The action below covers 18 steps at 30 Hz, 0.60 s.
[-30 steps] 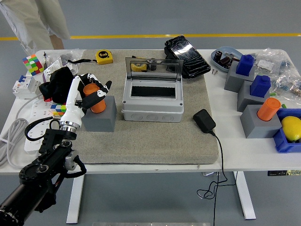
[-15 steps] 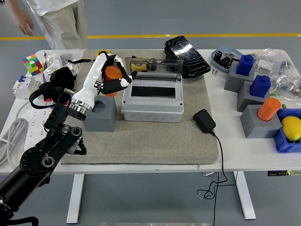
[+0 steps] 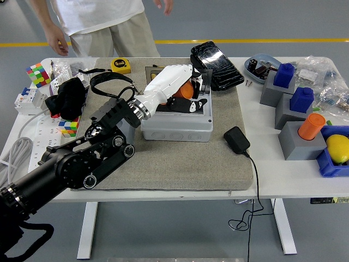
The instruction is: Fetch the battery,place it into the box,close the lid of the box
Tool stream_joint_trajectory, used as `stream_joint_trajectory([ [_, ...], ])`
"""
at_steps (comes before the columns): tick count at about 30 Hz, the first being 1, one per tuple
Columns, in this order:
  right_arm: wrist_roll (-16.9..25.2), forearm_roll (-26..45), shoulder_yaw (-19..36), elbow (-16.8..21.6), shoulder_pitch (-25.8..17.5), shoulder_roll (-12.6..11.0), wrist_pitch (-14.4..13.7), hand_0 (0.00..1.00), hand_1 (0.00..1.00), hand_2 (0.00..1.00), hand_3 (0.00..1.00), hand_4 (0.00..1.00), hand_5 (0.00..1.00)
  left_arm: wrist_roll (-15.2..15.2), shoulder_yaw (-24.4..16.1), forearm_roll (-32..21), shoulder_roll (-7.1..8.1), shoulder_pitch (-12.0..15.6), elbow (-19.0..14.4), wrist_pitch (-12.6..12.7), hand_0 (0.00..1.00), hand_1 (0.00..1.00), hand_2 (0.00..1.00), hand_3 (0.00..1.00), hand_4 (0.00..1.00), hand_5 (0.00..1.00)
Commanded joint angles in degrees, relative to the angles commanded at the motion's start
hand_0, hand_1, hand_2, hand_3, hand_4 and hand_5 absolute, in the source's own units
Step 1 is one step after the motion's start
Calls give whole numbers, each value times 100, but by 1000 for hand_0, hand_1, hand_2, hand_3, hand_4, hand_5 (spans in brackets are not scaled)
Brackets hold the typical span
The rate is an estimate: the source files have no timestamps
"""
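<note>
My left hand (image 3: 185,95) is shut on the orange cylindrical battery (image 3: 185,90) and holds it over the open cavity of the grey box (image 3: 175,125). The box's clear lid (image 3: 203,75) stands open at the back, mostly hidden behind my white forearm. The grey holder block that held the battery is hidden behind my arm. A second orange battery (image 3: 311,126) stands in a grey block (image 3: 297,143) at the right. My right arm is out of view.
A person stands at the far side, hands (image 3: 56,47) hanging free. A black adapter (image 3: 236,139) with cable lies right of the box. Blue batteries in grey blocks (image 3: 283,76), a yellow lemon in a blue bin (image 3: 337,148), a tape measure (image 3: 121,65) and a Rubik's cube (image 3: 36,73) surround the mat.
My left hand lifted the orange battery out of its grey block and carried it right, now over the open box. The person has stepped to the right behind the table.
</note>
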Motion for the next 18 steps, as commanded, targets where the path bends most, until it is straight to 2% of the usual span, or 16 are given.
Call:
stream_joint_trajectory([
  [3,2,-1,-7,3,2,2,-2,557,593,593,551,927,496,83,289,131,-164,-173,226,3,97,88,170,215,760,2],
  [4,4,-1,-8,4,1,4,-3,557,593,592,551,926,495,88,374,132,-177,-217,291,13,112,99,171,223,790,2],
  [9,3,17,-46,1,-11,12,-1,557,593,592,551,926,495,126,715,284,-177,-393,620,83,112,99,171,223,790,2],
  [10,2,20,-53,1,-14,14,0,557,594,592,551,925,495,125,765,318,-177,-425,685,98,136,116,190,240,832,2],
  [12,1,23,-67,1,-18,15,1,557,594,592,551,925,495,147,853,373,-177,-498,835,123,136,116,190,240,832,2],
  [18,5,19,-82,6,-7,10,-1,557,594,592,551,924,494,145,930,289,-177,-632,1154,184,150,127,196,255,859,2],
])
